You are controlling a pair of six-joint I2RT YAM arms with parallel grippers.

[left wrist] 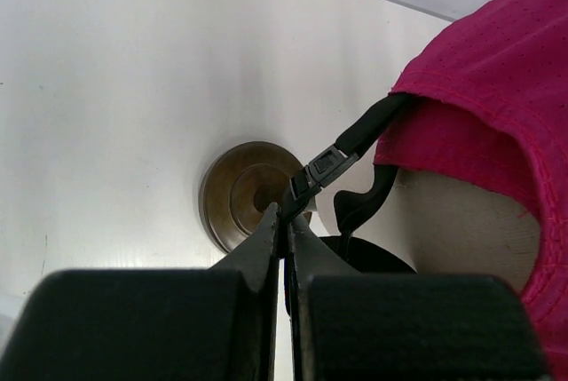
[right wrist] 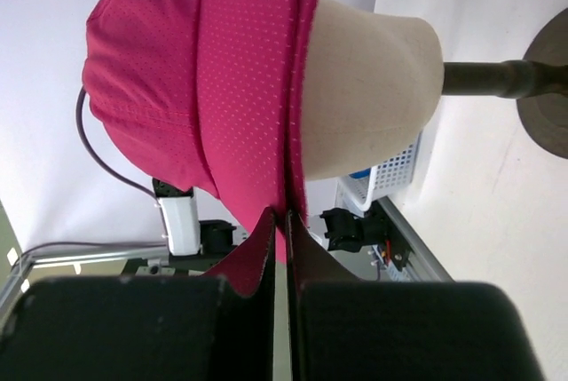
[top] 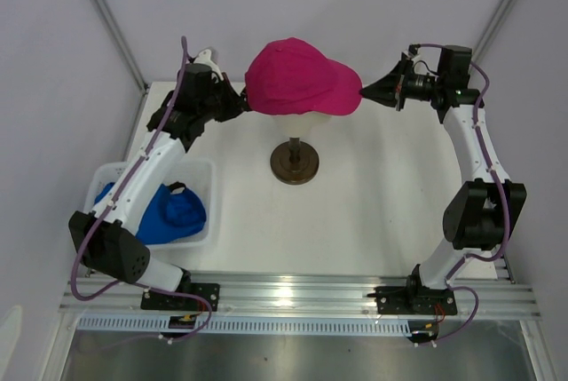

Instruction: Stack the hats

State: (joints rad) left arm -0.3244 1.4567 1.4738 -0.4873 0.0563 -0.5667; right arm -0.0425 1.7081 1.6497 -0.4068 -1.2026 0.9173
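Note:
A magenta-pink hat [top: 297, 76] sits on the cream mannequin head [top: 286, 121], brim to the right. My left gripper [top: 241, 103] is shut on the hat's black back strap [left wrist: 333, 163]; the pink crown [left wrist: 497, 106] fills the right of the left wrist view. My right gripper [top: 366, 92] is shut on the edge of the pink brim [right wrist: 257, 132]. A royal blue hat [top: 169, 212] lies in the white basket [top: 206, 175] at the left.
The head stands on a brown pole with a round base [top: 295, 164], also seen in the left wrist view [left wrist: 241, 193] and right wrist view [right wrist: 543, 79]. A metal rail [top: 293, 292] runs along the near edge. Purple walls close in behind.

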